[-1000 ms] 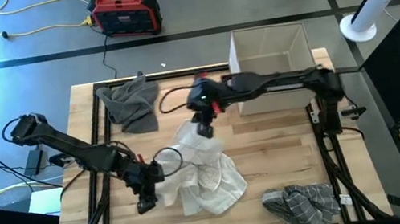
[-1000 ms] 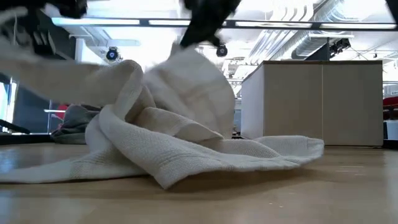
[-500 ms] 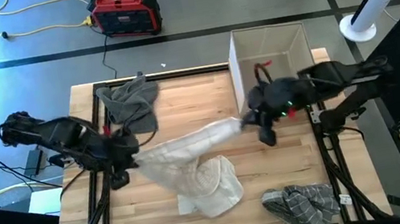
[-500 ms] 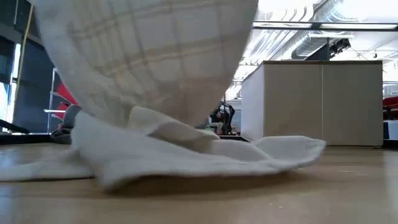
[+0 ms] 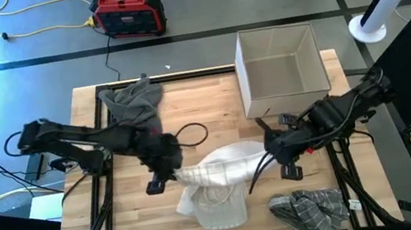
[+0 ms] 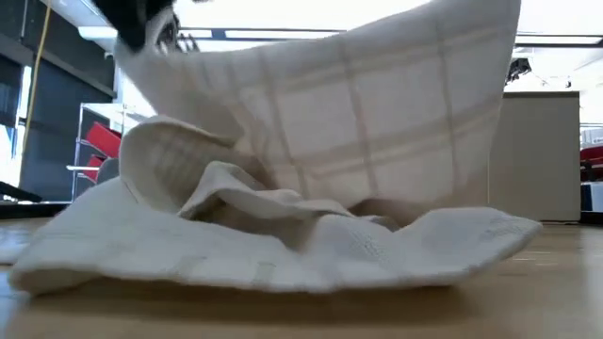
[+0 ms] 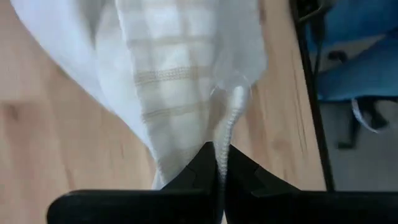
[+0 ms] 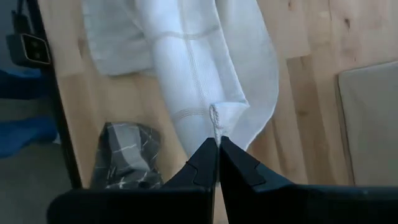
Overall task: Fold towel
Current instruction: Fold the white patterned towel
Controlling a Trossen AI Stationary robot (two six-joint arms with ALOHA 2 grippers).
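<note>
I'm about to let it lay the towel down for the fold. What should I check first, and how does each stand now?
1. Left hand pinches the towel edge: ok.
2. Right hand pinches the towel edge: ok.
3. Towel spread flat between the hands: not ok, lower part bunched on the table.
4. Grey cloth clear of the towel: ok.
5. Checked cloth clear: ok, but close.
6. Box clear: ok.

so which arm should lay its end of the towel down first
Probably the left. Both end effectors, left and right, are shut on the white towel, but the bunched heap lies nearer the left, so its end has less slack to settle.
</note>
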